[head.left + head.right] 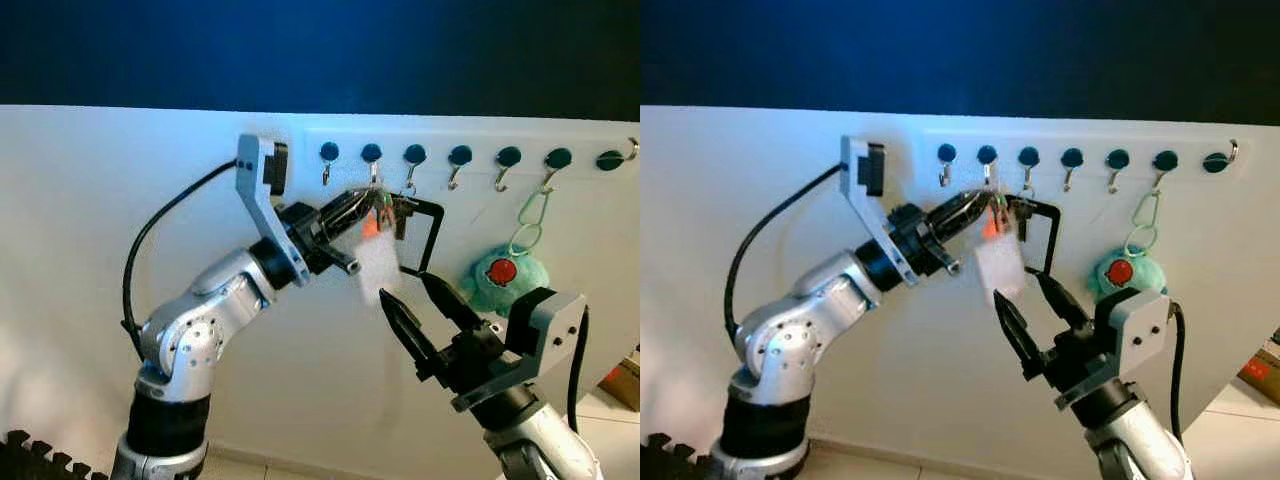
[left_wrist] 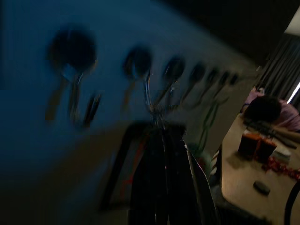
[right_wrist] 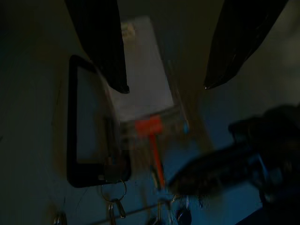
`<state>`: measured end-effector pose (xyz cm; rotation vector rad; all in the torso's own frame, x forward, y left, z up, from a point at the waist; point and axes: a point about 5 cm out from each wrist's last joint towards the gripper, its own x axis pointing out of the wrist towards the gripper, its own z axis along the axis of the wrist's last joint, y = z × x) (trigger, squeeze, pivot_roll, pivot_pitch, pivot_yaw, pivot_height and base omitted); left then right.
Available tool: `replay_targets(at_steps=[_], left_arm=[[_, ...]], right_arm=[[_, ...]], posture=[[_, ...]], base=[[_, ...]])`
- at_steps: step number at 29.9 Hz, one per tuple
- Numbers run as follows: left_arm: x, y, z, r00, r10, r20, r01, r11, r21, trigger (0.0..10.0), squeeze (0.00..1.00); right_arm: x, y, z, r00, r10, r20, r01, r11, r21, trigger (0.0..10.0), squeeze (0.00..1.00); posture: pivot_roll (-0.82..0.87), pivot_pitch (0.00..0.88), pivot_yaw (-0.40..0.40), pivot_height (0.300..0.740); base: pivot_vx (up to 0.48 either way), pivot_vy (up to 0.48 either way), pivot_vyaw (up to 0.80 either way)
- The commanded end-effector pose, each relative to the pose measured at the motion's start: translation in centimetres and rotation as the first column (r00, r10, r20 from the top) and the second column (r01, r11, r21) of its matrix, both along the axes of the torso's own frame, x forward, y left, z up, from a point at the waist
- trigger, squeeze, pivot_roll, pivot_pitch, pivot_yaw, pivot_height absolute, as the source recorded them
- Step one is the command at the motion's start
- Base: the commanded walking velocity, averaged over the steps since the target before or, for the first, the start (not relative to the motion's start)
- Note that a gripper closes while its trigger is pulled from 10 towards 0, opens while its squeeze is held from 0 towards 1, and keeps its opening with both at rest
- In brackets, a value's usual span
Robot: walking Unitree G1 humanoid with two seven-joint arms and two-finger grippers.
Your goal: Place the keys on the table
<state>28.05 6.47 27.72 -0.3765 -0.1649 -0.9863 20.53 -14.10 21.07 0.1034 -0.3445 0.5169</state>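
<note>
The keys (image 1: 386,208) hang from a hook (image 1: 374,172) on the white wall rack, with an orange tag (image 1: 370,228), a blurred white card (image 1: 378,262) and a black strap loop (image 1: 432,235) dangling below. My left gripper (image 1: 362,210) reaches up to the bunch and is shut on it at the ring. In the left wrist view its fingers (image 2: 159,178) close under the hook. My right gripper (image 1: 405,288) sits just below the card, open, pointing up. In the right wrist view the card (image 3: 143,70) lies between the spread fingers (image 3: 101,42).
A row of teal-knobbed hooks (image 1: 460,158) runs along the wall. A teal plush toy (image 1: 505,275) hangs by a green clip (image 1: 533,210) to the right. The left wrist view shows a person (image 2: 267,110) at a table (image 2: 239,187) off to the side.
</note>
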Motion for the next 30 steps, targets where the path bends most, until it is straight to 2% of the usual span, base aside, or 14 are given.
replay_targets(at_steps=[1, 2, 5, 17, 30], left_arm=[[-0.6, 0.0, -0.6, 1.0, -0.027, -0.014, 0.027, 0.998, 0.049, 10.0, 0.0], [-0.6, 0.1, -0.7, 0.999, -0.028, -0.016, 0.029, 0.998, 0.048, 10.0, 0.0], [-0.7, -0.1, 0.2, 0.998, -0.052, -0.03, 0.052, 0.998, -0.02, 10.0, 0.0], [-1.3, -0.9, 1.8, 0.989, -0.144, -0.045, 0.136, 0.98, -0.147, 10.0, 0.0], [-1.0, -1.2, 2.2, 0.985, -0.153, -0.082, 0.137, 0.975, -0.174, 10.0, 0.0]], right_arm=[[-0.2, 0.2, -0.2, 1.0, 0.014, -0.013, -0.014, 1.0, -0.006, 10.0, 0.0], [-0.1, 0.2, -0.2, 1.0, 0.015, -0.014, -0.015, 1.0, -0.006, 10.0, 0.0], [-0.1, 0.3, -0.2, 1.0, 0.023, -0.015, -0.023, 1.0, -0.007, 10.0, 0.0], [-0.2, 0.4, -0.4, 1.0, 0.023, -0.021, -0.023, 1.0, -0.007, 10.0, 0.0], [-0.2, 0.5, -0.4, 0.999, 0.024, -0.023, -0.024, 1.0, -0.006, 10.0, 0.0]], posture=[[-0.08, 0.085, 0.044, 0.74], [-0.08, 0.085, 0.043, 0.74], [-0.07, 0.086, 0.039, 0.74], [-0.08, 0.093, 0.044, 0.74], [-0.08, 0.097, 0.047, 0.74]], base=[[0.0, 0.0, 0.0], [0.0, 0.0, 0.0], [0.0, 0.0, 0.0], [0.0, 0.0, 0.0], [0.0, 0.0, 0.0]])
